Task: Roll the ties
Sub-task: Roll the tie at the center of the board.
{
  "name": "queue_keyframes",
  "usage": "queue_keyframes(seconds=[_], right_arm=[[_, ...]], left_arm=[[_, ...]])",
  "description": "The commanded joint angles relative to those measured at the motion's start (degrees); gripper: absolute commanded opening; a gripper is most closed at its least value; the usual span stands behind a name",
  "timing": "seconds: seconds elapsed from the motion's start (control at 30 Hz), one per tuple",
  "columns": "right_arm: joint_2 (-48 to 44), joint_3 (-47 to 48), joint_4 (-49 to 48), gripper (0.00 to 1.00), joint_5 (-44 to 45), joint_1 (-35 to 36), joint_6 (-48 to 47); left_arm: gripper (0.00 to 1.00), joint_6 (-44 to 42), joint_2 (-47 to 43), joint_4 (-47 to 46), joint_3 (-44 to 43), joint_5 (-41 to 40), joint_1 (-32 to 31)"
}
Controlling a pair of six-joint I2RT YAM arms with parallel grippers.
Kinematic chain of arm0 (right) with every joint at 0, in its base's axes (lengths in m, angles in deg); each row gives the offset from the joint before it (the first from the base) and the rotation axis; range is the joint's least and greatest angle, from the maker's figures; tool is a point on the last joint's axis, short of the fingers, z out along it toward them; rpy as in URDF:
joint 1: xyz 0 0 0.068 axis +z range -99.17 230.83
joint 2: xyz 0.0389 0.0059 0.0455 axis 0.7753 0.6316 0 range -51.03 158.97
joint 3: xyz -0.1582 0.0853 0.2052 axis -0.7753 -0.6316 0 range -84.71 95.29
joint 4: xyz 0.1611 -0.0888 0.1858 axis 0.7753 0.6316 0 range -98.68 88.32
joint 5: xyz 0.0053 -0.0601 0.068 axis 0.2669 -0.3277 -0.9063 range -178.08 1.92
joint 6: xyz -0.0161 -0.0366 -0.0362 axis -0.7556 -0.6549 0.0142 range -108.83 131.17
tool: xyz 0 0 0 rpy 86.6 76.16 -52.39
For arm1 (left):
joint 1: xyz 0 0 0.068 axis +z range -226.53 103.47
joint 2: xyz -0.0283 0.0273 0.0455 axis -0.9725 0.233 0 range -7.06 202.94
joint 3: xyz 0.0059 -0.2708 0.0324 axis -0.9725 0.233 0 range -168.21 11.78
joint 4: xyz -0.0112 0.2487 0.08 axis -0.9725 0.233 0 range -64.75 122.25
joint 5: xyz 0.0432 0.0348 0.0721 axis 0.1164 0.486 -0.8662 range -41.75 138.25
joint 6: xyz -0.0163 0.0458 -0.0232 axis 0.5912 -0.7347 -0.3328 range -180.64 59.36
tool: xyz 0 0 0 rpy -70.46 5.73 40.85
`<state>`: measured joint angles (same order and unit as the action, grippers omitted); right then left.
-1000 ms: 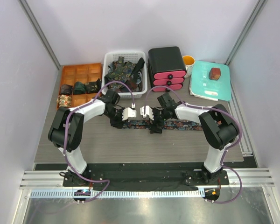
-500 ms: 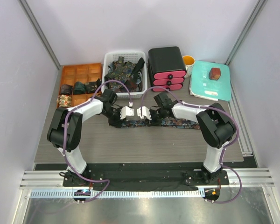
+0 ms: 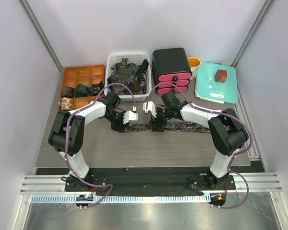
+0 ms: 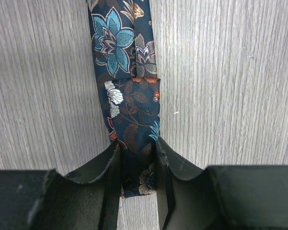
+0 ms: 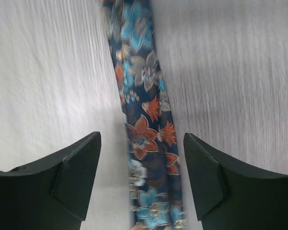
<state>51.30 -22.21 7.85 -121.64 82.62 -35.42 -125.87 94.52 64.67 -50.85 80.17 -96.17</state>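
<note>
Grey wood-grain desk, with long dark floral-print fabric necktie lying flat across the middle. Left tool clamped on its folded end; right tool spread apart above the strip. Best to turn the fold squarely and tight, pinning the loose length down.

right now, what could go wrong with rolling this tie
1. The left gripper pinches only the folded end of the tie; the fold may slip out or spring open once winding starts.
2. The right gripper is open astride the tie, not holding it, so the loose length could skew and the roll come out crooked.
</note>
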Motion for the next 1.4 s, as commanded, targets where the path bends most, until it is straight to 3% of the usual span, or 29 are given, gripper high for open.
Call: queue_keyframes(seconds=[0.0, 0.03, 0.07, 0.13, 0.17, 0.27, 0.3, 0.4, 0.77, 1.37], right_arm=[[-4.9, 2.2, -9.1, 0.72, -4.2, -1.4, 29.8], [-4.9, 2.0, -11.3, 0.70, -4.5, -1.6, 35.6], [-4.6, 1.6, -13.7, 0.63, -4.5, -1.5, 47.3], [-3.9, -0.9, -22.8, 0.54, -4.0, -1.5, 58.8], [-3.5, -3.0, -25.9, 0.47, -3.9, -1.5, 69.9], [-0.8, -5.1, -34.7, 0.37, -2.0, -1.1, 82.3], [0.2, -5.4, -37.8, 0.37, -1.8, -1.1, 88.1], [3.4, -5.1, -41.6, 0.36, -0.5, 0.3, 93.3], [12.1, -2.2, -43.4, 0.35, 2.3, 5.3, 98.5], [15.1, -2.0, -45.4, 0.33, 1.3, 7.2, 101.0]], left_arm=[[0.32, -1.7, 0.6, 1.7, -1.4, -0.1, 0.0], [0.32, -1.6, 0.7, 1.7, -1.4, -0.1, 0.0], [0.32, -1.6, 0.6, 1.6, -1.4, -0.2, 0.0], [0.32, -1.6, 0.7, 1.5, -1.2, -0.3, 0.0], [0.32, -1.4, 0.6, 1.5, -1.1, -0.3, 0.0], [0.32, -1.3, 0.8, 1.4, -1.1, -0.4, 0.0], [0.33, -1.1, 0.9, 1.1, -0.9, -0.5, 0.0], [0.33, -1.0, 0.9, 1.3, -1.1, -0.6, -0.1], [0.34, -0.3, 1.3, 1.5, -1.2, -1.0, -0.1], [0.34, -0.2, 1.5, 1.5, -1.2, -1.2, 0.0]])
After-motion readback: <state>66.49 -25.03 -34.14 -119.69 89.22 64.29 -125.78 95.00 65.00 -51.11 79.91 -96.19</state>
